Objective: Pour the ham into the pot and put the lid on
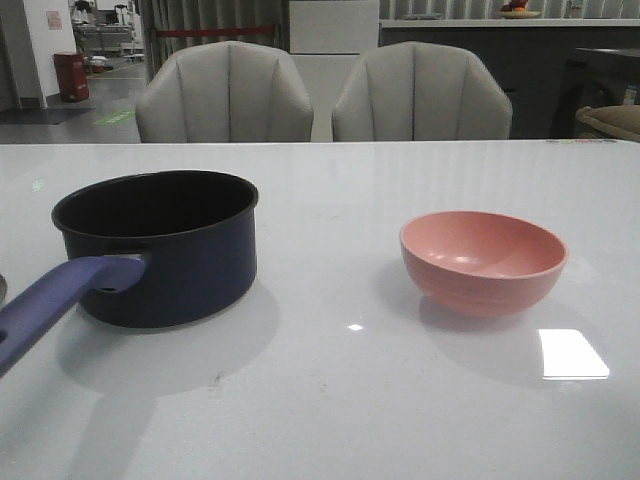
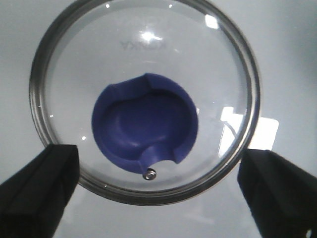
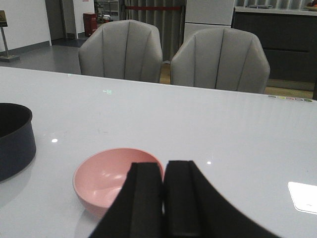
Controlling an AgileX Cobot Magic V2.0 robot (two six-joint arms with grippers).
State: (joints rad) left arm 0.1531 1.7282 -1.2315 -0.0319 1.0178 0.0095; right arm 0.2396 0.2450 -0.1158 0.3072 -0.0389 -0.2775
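The left gripper (image 2: 158,191) gapes wide above the lid (image 2: 143,99). The right gripper (image 3: 163,198), fingers pressed together, hovers by the bowl (image 1: 484,260), right of the pot (image 1: 160,245).

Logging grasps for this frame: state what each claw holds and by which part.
Nothing is held. The left claw is open above the glass lid, fingers apart from its rim. The right claw is shut on nothing, near the pink bowl.
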